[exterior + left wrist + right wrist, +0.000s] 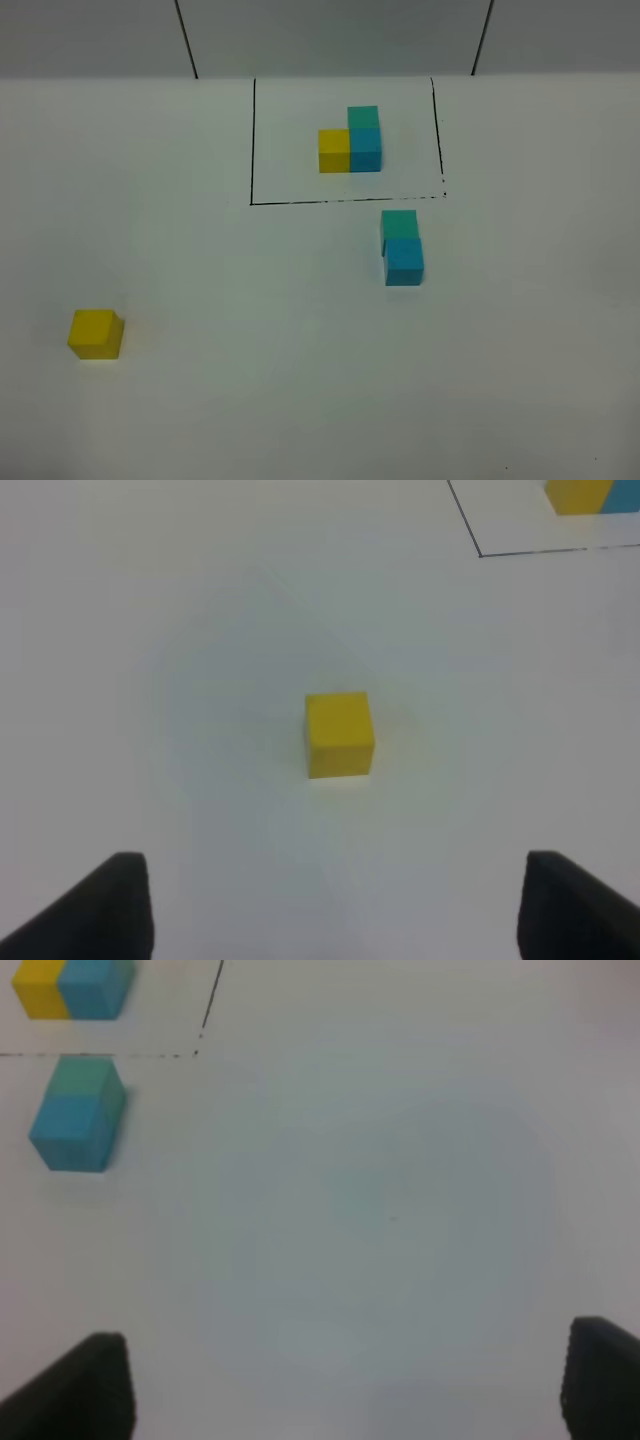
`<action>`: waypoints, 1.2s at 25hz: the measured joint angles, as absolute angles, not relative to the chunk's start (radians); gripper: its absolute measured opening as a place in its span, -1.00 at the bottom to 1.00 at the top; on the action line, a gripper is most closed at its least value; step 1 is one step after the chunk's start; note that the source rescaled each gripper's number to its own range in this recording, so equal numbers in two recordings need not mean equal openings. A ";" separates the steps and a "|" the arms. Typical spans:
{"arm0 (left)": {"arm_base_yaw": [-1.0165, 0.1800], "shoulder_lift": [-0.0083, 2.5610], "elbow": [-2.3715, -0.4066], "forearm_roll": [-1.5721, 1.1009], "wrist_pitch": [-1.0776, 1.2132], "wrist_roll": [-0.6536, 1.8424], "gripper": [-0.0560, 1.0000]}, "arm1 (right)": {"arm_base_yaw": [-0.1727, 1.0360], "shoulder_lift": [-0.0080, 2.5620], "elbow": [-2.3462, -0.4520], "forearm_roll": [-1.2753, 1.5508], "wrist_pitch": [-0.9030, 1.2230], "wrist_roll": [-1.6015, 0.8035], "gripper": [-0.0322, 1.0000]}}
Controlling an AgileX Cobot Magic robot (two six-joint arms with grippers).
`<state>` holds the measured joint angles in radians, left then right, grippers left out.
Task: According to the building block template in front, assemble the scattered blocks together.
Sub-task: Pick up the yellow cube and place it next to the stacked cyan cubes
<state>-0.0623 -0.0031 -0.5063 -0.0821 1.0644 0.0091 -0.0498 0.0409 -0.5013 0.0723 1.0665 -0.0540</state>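
Left gripper [335, 910] is hanging spread wide by the small yellow cube [340, 735], far from the black-framed three-cube template [352, 145]; right gripper [340, 1385] is hanging spread wide too.

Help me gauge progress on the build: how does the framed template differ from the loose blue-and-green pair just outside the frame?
The template has three cubes, the blue-and-green pair only two: the loose yellow cube lies apart, far to the left. The template sits inside the black frame; the pair sits outside it, near its front right corner. Both set green behind blue, touching.
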 joint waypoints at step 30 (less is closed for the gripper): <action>-0.062 1.544 -0.816 -0.109 0.812 -0.081 0.89 | -0.050 0.041 -0.501 0.072 1.067 -0.054 0.48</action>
<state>-0.0623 1.5440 -0.8158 -0.1087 0.8124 -0.0812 -0.0498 0.0409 -0.5013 0.0723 1.0665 -0.0540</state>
